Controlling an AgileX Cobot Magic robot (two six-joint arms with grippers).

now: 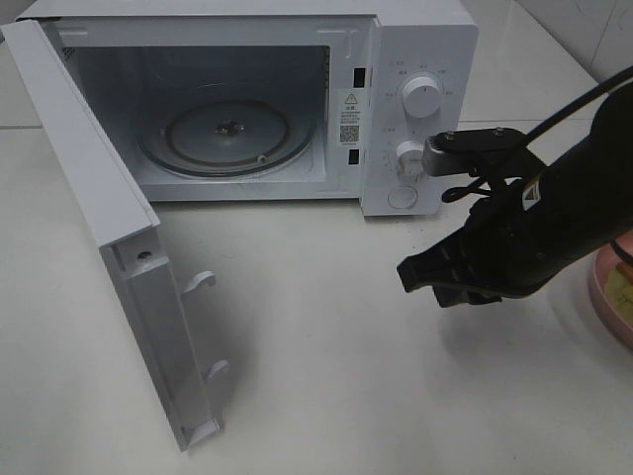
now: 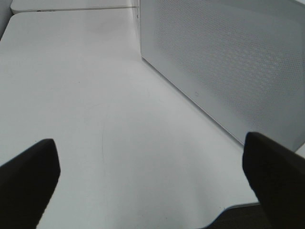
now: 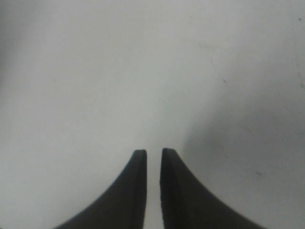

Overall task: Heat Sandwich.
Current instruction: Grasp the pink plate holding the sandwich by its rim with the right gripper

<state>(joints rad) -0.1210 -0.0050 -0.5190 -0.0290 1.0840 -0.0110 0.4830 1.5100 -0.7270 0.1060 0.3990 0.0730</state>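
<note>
The white microwave [image 1: 415,99] stands at the back with its door [image 1: 109,228] swung wide to the left, and the glass turntable [image 1: 226,134] inside is bare. At the right edge a pink plate [image 1: 605,297] pokes into view with a sliver of the sandwich [image 1: 623,290] on it; most of both is cut off. My right gripper [image 1: 406,275] [image 3: 153,152] hovers over the table in front of the control panel, left of the plate, its fingers a narrow gap apart with nothing between them. My left gripper [image 2: 150,143] is wide open and empty, beside the microwave's perforated white panel [image 2: 228,62].
The open door juts toward the front of the table, with its latch hooks [image 1: 201,282] sticking out. Two knobs [image 1: 421,97] sit on the control panel. A table seam [image 2: 71,8] runs along the far side. Black cables [image 1: 554,114] trail over the right arm.
</note>
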